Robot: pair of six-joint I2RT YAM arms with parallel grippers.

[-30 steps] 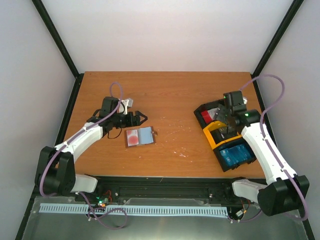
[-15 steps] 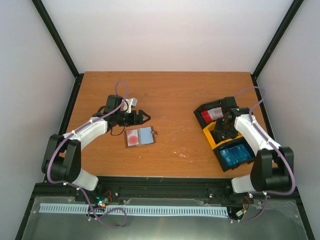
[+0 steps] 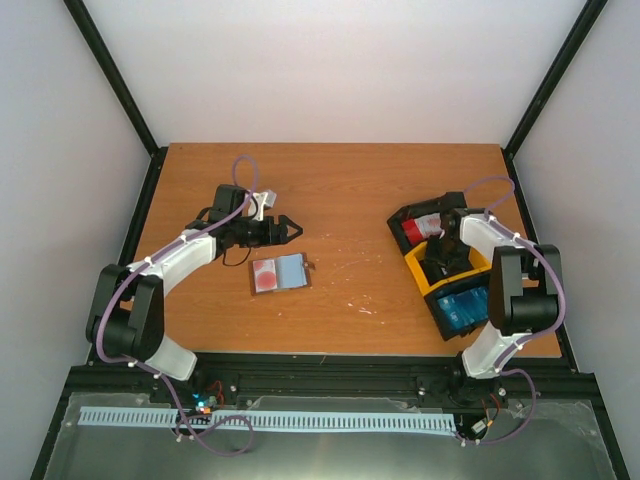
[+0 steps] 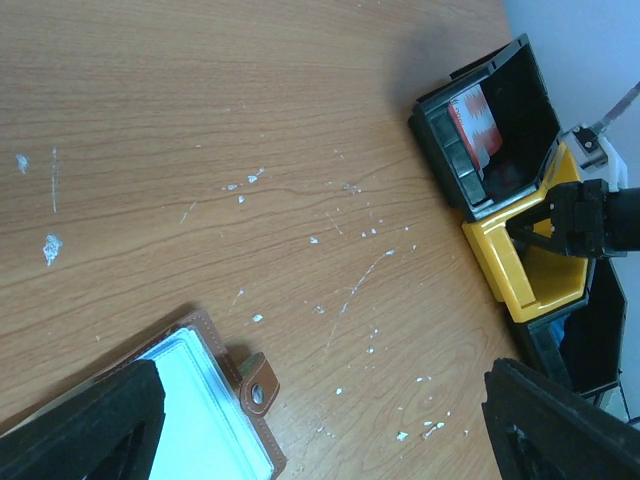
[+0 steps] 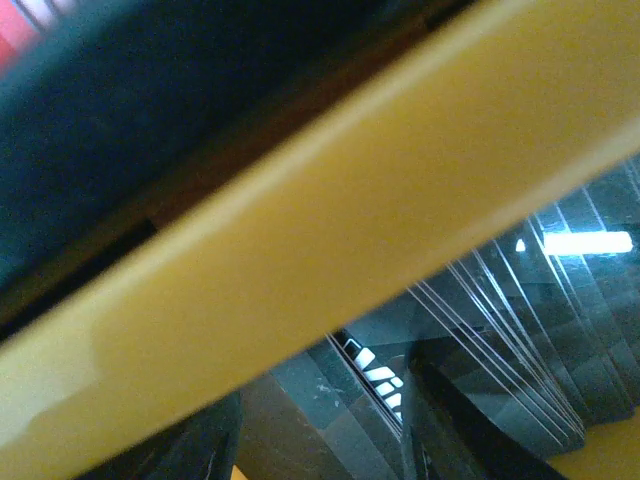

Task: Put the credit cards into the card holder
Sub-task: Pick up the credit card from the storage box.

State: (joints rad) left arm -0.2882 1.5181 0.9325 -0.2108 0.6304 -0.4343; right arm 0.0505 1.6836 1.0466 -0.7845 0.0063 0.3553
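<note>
The card holder [image 3: 278,272] lies open on the table, with a red and white card on its left half and grey-blue lining on its right. My left gripper [image 3: 285,230] is open and empty just behind it. In the left wrist view the holder [image 4: 205,415] and its clasp sit between my spread fingers [image 4: 85,425]. My right gripper [image 3: 440,262] is down inside the yellow tray [image 3: 425,282]. In the right wrist view its jaws stand apart over dark cards [image 5: 480,340] behind the tray's yellow wall [image 5: 330,230]. A red and white card [image 3: 420,230] and blue cards [image 3: 468,308] lie in the black trays.
Three trays stand in a slanted row at the right: a black one [image 3: 400,222], the yellow one, and a black one [image 3: 445,328] nearest the front edge. They also show in the left wrist view [image 4: 530,285]. White scuff marks dot the wood.
My right gripper has come down from above the trays into the yellow tray. My left gripper has shifted slightly right and back, still open behind the holder.
</note>
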